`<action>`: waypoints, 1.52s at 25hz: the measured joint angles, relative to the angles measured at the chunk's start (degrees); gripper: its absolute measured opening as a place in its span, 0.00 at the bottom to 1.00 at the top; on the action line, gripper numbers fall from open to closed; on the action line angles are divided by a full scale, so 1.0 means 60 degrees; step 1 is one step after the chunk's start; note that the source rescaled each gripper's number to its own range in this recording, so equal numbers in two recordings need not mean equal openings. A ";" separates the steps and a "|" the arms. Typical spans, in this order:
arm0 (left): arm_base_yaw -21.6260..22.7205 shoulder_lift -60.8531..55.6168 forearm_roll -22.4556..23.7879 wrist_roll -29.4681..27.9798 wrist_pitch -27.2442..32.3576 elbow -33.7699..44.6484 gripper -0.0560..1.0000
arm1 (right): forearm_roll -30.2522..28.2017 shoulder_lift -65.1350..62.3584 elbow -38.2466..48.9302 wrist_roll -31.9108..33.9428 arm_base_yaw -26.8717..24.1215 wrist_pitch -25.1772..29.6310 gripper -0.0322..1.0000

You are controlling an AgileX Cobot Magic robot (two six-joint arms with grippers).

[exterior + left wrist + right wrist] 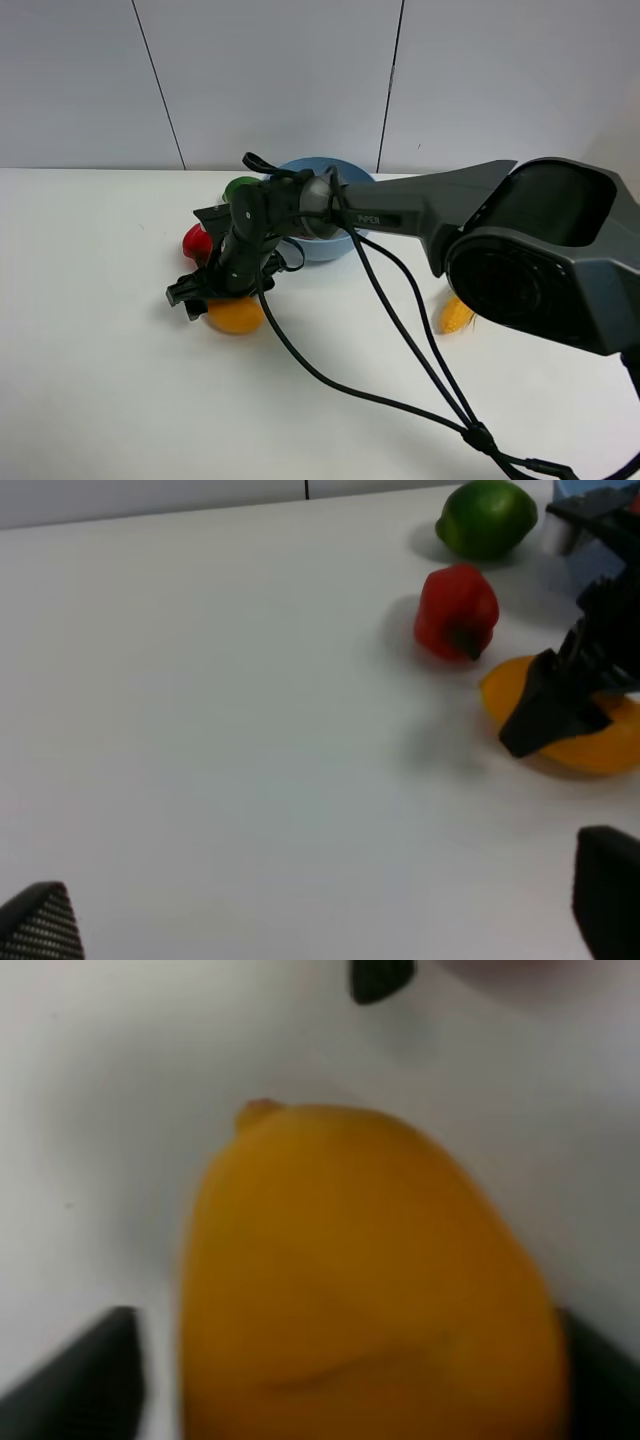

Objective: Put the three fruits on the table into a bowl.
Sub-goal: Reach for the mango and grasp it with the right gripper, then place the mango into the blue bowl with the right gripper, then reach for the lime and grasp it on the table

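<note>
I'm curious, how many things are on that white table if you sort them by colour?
Red: 1, the bell pepper
Green: 1, the lime
Orange: 1, the mango
Yellow: 1, the corn cob
Light blue: 1, the bowl
Total: 5
The arm hides most of the bowl's inside, so anything in there goes uncounted.

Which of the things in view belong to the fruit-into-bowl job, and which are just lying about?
Job: mango, lime, light-blue bowl, pomegranate. Only a bit of the pomegranate can be seen, in the bowl.
Lying about: red bell pepper, corn cob.
</note>
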 joint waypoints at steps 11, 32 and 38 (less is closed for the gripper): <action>0.0000 0.0000 0.0000 0.0000 0.0000 0.0000 1.00 | -0.0739 -0.1261 -0.1127 0.0494 0.0002 0.0267 0.05; 0.0000 0.0000 0.0003 0.0000 0.0000 0.0000 1.00 | -0.3707 -0.2440 -0.0450 -0.1169 -0.2547 0.1866 0.46; 0.0000 0.0000 0.0003 0.0000 0.0000 0.0000 1.00 | -0.3821 -0.3066 -0.0415 -0.1092 -0.2558 0.1775 0.49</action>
